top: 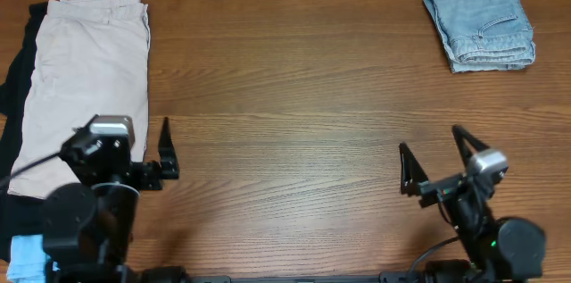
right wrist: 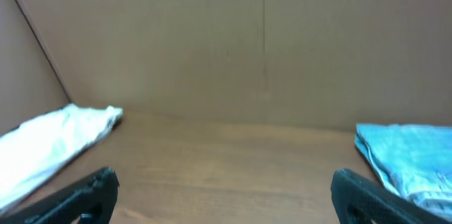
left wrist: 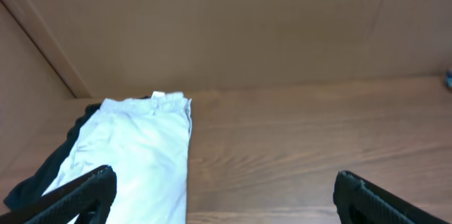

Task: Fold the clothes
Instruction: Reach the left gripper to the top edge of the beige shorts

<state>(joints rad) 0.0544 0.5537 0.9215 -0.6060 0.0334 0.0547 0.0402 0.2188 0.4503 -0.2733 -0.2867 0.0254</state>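
The beige khaki shorts (top: 85, 78) lie flat at the table's left, waistband and small white label at the far end, on top of a black garment. They also show in the left wrist view (left wrist: 134, 157) and in the right wrist view (right wrist: 49, 146). My left gripper (top: 134, 153) is open and empty, near the shorts' near right edge; in its wrist view the jaws (left wrist: 226, 192) are spread wide, the left finger over the cloth. My right gripper (top: 435, 162) is open and empty over bare wood at the front right, jaws (right wrist: 226, 192) spread.
A black T-shirt (top: 16, 78) lies under the shorts at the left edge. A folded light-blue denim garment (top: 480, 22) sits at the far right, also in the right wrist view (right wrist: 409, 160). A light-blue cloth (top: 25, 256) is at the front left corner. A brown wall stands behind the table.
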